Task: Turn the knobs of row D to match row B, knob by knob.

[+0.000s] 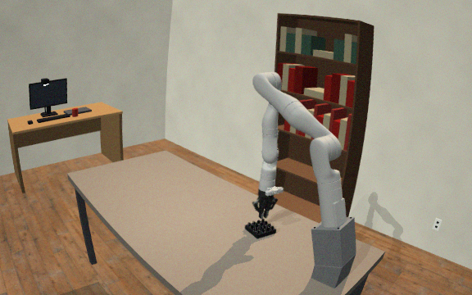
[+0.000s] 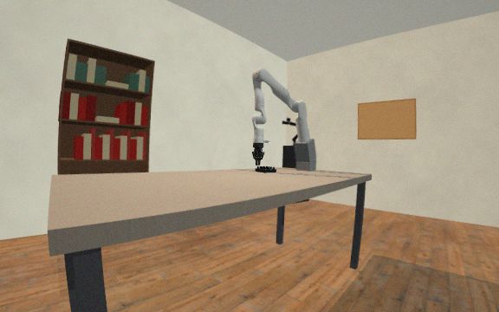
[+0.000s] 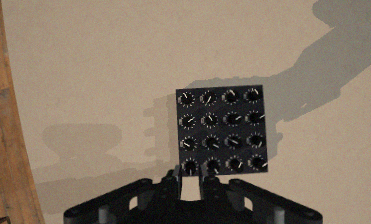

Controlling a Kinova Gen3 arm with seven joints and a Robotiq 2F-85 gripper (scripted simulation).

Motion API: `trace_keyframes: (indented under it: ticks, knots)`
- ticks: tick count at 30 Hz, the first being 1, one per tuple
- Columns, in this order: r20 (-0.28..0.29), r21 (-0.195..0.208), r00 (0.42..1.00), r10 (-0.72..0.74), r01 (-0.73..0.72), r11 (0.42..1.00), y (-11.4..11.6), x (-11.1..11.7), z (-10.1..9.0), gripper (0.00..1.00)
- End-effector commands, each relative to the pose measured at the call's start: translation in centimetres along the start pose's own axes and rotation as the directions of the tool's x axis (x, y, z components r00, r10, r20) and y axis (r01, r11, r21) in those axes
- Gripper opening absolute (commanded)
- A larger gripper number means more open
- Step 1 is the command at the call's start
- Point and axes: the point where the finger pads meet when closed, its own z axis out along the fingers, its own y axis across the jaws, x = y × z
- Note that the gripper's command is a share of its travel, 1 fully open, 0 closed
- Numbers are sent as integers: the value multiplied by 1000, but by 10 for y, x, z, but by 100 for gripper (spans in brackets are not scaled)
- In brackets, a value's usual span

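The black knob box stands on the tan table, near the arm's base. It carries a four-by-four grid of black knobs with white lines; the printed names are too small to read. My gripper points straight down and hovers a little above the box. In the wrist view its fingertips frame the knob at the lower left corner of the box. The fingers stand a narrow gap apart with nothing between them.
The arm's grey base stands on the table right beside the box. A bookshelf stands against the wall behind the arm. The table's edge and the wooden floor show at the left of the wrist view.
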Motion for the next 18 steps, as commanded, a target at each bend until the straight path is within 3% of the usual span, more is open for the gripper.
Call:
trace_keyframes:
  ticks: [1,18]
  knots:
    - [-1,0,1000,1,-1,1000,0,-1,1,19]
    - [-5,1,1000,2,-2,1000,0,4,1,19]
